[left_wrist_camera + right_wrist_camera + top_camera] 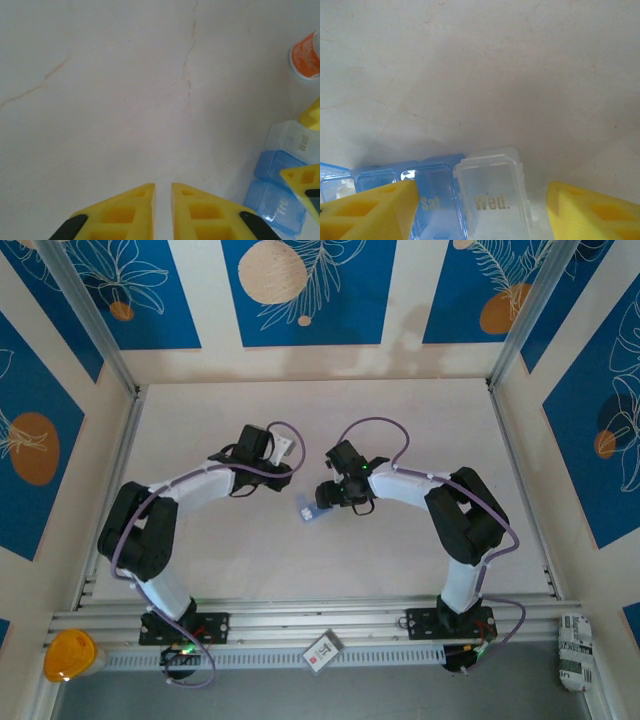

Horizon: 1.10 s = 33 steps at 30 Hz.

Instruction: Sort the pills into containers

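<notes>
Straddling translucent blue pill box (437,200), right gripper (482,189) shows yellow wedge fingers (370,212).

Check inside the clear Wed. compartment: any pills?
No pill shows through the clear Wed. compartment of the pill box; its near end lies beyond the frame, unseen.

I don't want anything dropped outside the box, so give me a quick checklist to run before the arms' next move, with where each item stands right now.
1. Left gripper closed: ok, jaws nearly together.
2. Left gripper loaded: cannot tell, nothing shows between its jaws.
3. Left gripper above the pill box: not ok, the box lies off to its side.
4. Right gripper placed at the pill box: ok, jaws open, one on either side of it.
5. Target compartment lid open: cannot tell.
6. Orange bottle out of the way: ok, it sits apart from both grippers.
</notes>
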### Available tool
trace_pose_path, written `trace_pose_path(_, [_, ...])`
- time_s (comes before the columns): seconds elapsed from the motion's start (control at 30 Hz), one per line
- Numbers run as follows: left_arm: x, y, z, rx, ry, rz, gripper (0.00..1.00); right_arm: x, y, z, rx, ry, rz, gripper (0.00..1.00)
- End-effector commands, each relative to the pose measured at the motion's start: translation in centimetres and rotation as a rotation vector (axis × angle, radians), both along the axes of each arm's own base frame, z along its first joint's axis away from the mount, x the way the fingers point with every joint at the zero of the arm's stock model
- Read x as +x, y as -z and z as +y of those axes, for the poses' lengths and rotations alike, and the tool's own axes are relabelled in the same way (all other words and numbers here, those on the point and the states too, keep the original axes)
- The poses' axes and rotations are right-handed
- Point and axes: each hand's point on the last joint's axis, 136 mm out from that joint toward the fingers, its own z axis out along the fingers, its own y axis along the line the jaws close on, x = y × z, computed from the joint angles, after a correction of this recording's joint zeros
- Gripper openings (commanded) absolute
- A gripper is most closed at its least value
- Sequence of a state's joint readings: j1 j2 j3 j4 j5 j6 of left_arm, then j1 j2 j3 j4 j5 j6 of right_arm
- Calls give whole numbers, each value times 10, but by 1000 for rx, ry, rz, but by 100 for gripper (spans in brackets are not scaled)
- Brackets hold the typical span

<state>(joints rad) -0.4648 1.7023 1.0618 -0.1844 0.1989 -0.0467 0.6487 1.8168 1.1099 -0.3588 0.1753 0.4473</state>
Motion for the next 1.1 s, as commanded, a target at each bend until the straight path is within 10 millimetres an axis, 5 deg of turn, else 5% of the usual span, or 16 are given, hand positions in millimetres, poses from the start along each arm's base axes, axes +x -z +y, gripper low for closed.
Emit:
trace_pose_path(0.0, [-6, 7, -5, -21, 9, 86, 15, -16, 12, -7, -17, 3, 64, 69])
trace_pose_path(0.4, [-30, 20, -24, -74, 53, 210, 13, -17, 14, -6, -23, 12, 71, 68])
trace_pose_path(1.07, [-73, 3, -53, -170, 128, 263, 13, -17, 13, -4, -24, 17, 70, 67])
